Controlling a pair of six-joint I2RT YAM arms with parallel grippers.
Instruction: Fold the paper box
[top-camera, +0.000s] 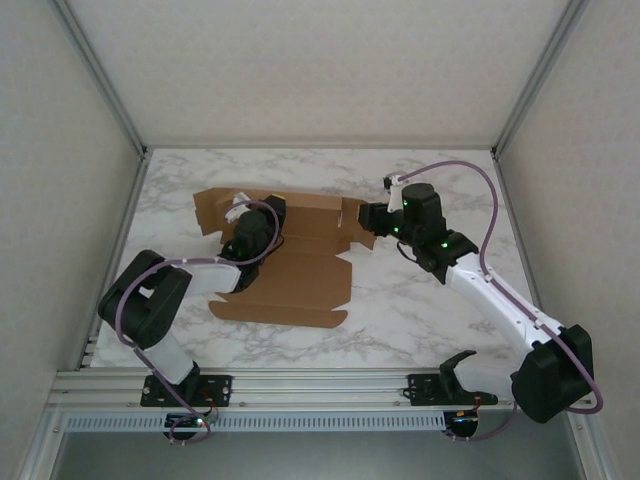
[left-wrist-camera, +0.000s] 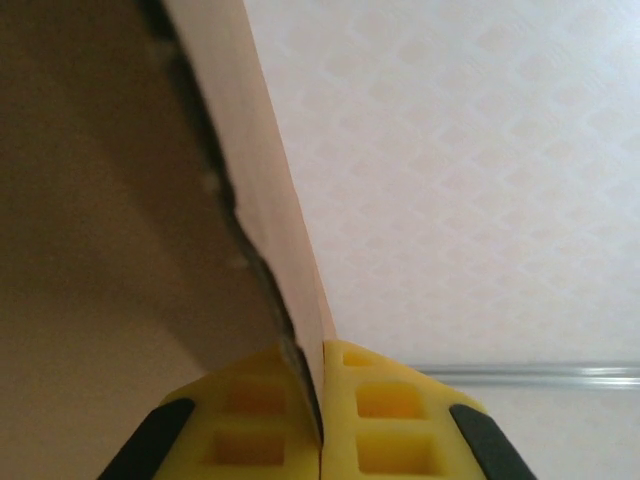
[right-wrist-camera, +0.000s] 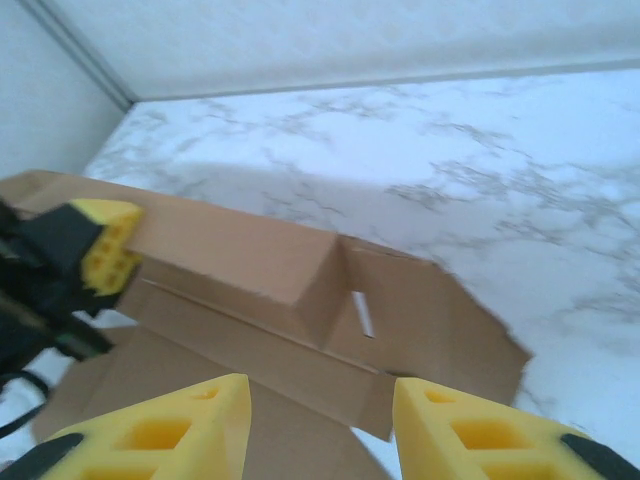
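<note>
Noted both arms bolted along the bottom edge of the top view, the left arm at lower left and the right arm at lower right. Just above them, found the paper box lying left of centre on the white marbled surface, with its broad flat panel nearest the bases and its far strip folded up into a low wall.

Found the left end effector at that raised strip, upper left of the cardboard. In the left wrist view, saw it clenched on the paper box: yellow pads pressed together at bottom centre, pinching a thin brown flap that rose toward the upper left, with a pale patterned wall behind.

Found the right end effector at the right end of the paper box, right of centre in the top view. In the right wrist view, saw it released: yellow fingers apart along the bottom edge, nothing gripped between them. Beyond them, saw the paper box with its upright wall and a slitted end flap at centre, and a yellow pad of the left end effector at the left edge, against that wall. Farther off, saw bare marbled surface reaching to the enclosure wall along the top.
</note>
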